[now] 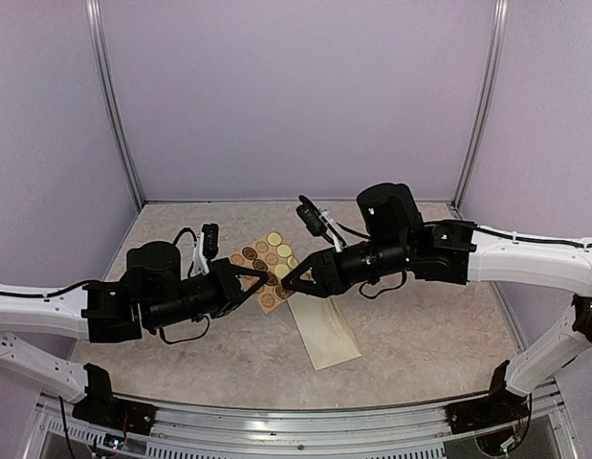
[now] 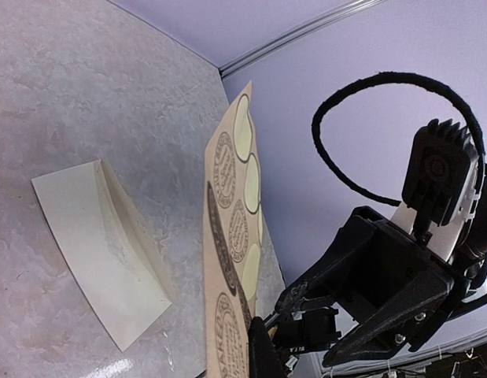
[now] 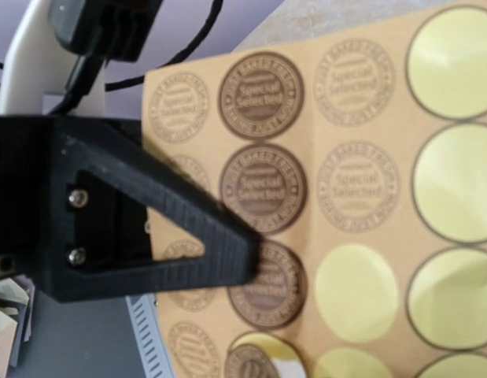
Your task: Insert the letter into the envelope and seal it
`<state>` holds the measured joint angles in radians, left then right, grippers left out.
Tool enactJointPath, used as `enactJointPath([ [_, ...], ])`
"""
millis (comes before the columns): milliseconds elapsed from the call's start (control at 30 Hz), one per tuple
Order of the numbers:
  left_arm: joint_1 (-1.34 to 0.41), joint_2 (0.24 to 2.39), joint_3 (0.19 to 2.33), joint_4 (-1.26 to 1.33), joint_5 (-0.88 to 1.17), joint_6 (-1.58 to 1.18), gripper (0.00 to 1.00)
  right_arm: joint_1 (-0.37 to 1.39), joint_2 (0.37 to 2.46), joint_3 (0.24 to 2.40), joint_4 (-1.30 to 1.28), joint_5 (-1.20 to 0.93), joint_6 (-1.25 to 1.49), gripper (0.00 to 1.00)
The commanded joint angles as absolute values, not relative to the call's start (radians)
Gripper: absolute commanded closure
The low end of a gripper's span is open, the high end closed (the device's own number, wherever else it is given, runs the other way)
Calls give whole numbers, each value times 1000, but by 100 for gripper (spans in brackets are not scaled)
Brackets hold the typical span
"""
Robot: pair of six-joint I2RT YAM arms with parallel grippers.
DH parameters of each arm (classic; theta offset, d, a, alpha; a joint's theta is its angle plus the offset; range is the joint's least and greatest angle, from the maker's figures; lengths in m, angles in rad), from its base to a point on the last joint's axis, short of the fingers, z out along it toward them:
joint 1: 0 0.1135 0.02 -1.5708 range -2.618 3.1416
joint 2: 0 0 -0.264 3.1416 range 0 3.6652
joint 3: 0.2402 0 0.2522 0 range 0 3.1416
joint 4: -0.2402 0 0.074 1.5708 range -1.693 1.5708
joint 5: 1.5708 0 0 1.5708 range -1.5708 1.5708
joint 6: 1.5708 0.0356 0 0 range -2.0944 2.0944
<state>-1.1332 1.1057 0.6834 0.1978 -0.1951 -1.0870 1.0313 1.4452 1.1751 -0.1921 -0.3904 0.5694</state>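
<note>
Left gripper (image 1: 263,278), lower centre of the overhead frame: jaws fully closed, pinching the tan sticker sheet (image 1: 270,254) by its edge, clear of the marbled table (image 1: 429,325). Right gripper (image 1: 286,283): one finger crosses the sheet's printed face; its jaws are partly open. The cream envelope (image 1: 324,335) lies flat on the table, below and right of both grippers, touched by neither.

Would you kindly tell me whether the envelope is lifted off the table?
No, the envelope lies flat on the table; only the sticker sheet is raised on edge.

Matt paper envelope (image 1: 324,337), paper sticker card (image 1: 270,261)
</note>
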Motion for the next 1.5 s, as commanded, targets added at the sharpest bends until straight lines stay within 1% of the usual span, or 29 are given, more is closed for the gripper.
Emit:
enactJointPath([
  [0,-1133,1097,673,240,-182,-1066,100,1035,1463,1175,-203,-408,564,64],
  [200,-1133,1099,673,245,-179,-1066,100,1035,1475,1178,-205,-411,562,64],
  [267,-1134,1098,672,244,-179,-1066,100,1035,1478,1181,-204,-417,563,66],
  [300,-1133,1098,673,245,-179,-1066,100,1036,1480,1182,-202,-423,562,70],
  [333,-1133,1098,673,245,-180,-1066,100,1036,1481,1183,-200,-428,562,76],
  [400,-1133,1098,673,245,-181,-1066,100,1035,1482,1183,-193,-434,561,83],
  [433,-1134,1099,673,245,-182,-1066,100,1036,1482,1184,-190,-437,561,88],
  [500,-1133,1101,673,245,-181,-1066,100,1036,1484,1185,-188,-440,561,92],
  [567,-1133,1101,673,245,-181,-1067,100,1037,1486,1186,-187,-446,560,100],
  [833,-1133,1105,670,199,-220,-1087,100,1037,1467,1171,-167,-416,569,100],
  [1100,-1133,1120,676,150,-235,-1096,100,1037,1459,1140,-74,-493,590,100],
  [1467,-1133,1141,688,134,-231,-1085,100,1036,1447,1128,-11,-521,606,100],
])
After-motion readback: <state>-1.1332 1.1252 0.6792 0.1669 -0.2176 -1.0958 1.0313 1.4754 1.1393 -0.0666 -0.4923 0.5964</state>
